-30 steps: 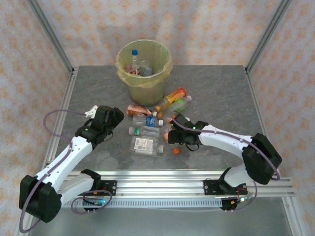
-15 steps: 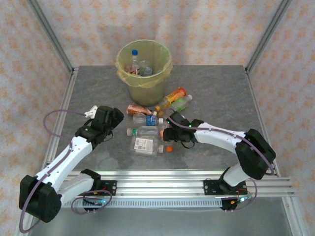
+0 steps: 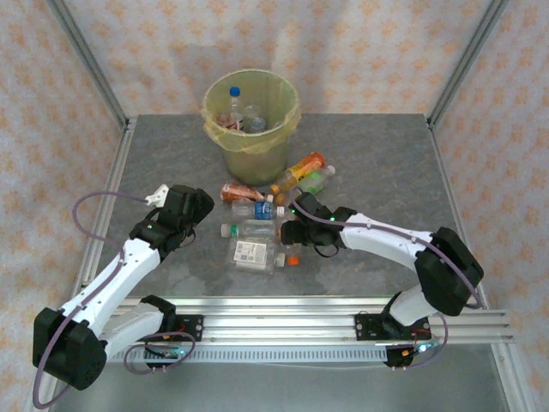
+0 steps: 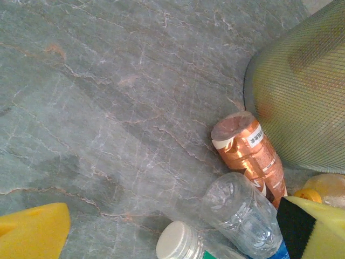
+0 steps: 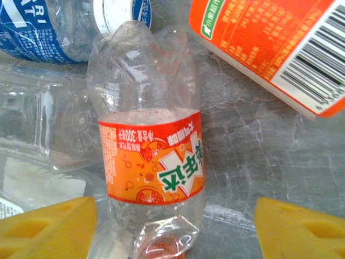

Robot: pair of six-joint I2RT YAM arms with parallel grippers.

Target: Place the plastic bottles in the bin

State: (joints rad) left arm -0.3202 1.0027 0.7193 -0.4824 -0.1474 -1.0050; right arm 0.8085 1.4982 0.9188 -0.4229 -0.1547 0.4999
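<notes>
right gripper [image 5: 173,226] straddles the crushed bottle [image 5: 153,167] with jaws wide, left gripper [image 4: 175,232] gapes empty, but squeezing could squirt it toward 9 o'clock.

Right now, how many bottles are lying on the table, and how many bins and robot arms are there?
Bottles on the table: 7
Bins: 1
Robot arms: 2
Total: 10
</notes>
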